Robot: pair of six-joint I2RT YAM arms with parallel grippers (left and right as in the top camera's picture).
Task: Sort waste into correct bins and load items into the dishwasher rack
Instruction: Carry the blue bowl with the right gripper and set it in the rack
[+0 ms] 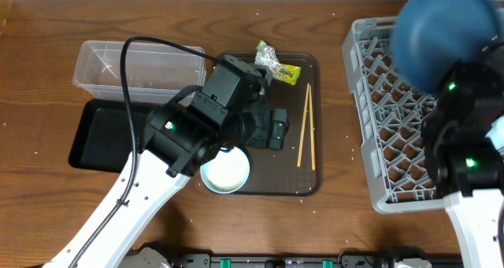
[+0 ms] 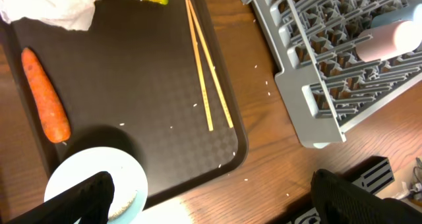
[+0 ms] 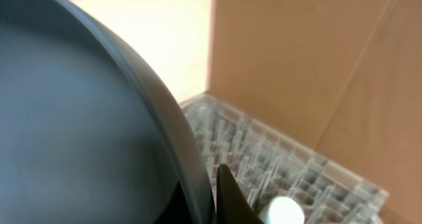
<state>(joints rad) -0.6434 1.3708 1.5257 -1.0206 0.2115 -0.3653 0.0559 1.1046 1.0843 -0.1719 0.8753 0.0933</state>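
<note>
My right gripper [image 3: 212, 196] is shut on the rim of the large dark blue dish [image 1: 445, 33] and holds it above the far part of the grey dishwasher rack [image 1: 394, 134]. A pink cup [image 2: 388, 39] lies in the rack. My left gripper [image 2: 214, 207] is open and empty above the near edge of the brown tray [image 2: 151, 112], one finger over the white bowl [image 1: 225, 173], which holds rice [image 2: 125, 201]. The carrot [image 2: 45, 102], napkin [image 2: 49, 6], wrapper [image 1: 277, 65] and chopsticks [image 1: 305, 126] lie on that tray.
The clear tub [image 1: 134, 67] stands at the far left, with the black tray [image 1: 98, 134] in front of it. Loose rice grains dot the brown tray and the wooden table [image 2: 277, 165]. A cardboard wall [image 3: 316, 59] stands behind the rack.
</note>
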